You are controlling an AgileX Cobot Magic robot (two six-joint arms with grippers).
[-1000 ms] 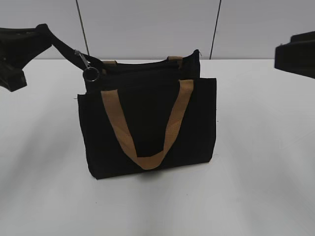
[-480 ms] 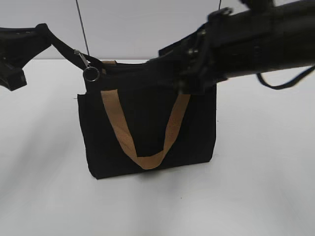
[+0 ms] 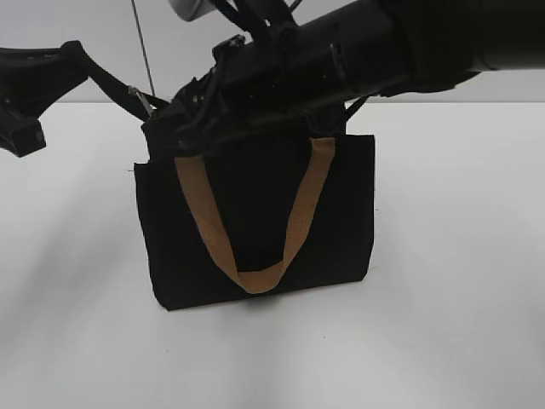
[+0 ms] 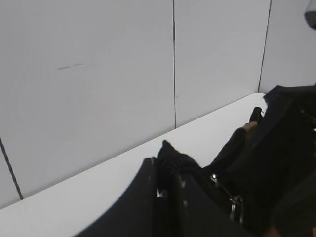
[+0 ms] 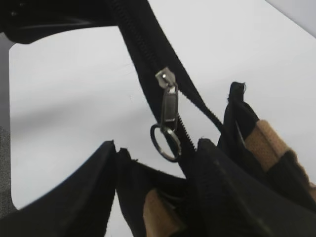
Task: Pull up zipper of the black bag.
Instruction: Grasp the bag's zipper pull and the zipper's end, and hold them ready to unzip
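The black bag [image 3: 255, 213] stands upright on the white table, its tan handle [image 3: 204, 217] hanging down the front. My left gripper [image 3: 75, 53] is shut on the black zip tail [image 4: 174, 159] and holds it taut up and to the left of the bag's top corner. The zipper [image 5: 169, 103], a silver pull tab with a ring, hangs on the zip line; a bit of it shows in the exterior view [image 3: 140, 98]. My right gripper [image 5: 155, 148] is open, a finger on either side of the zip line just under the ring. It reaches across the bag's top [image 3: 170, 128].
The white table [image 3: 443, 298] runs all round the bag. A pale panelled wall [image 4: 98, 74] stands behind. My right arm [image 3: 366, 43] lies across the top of the bag and hides its upper edge.
My right arm has swept in from the right edge, across the bag's top, to the zipper at the left corner. The left gripper and the bag have not moved.
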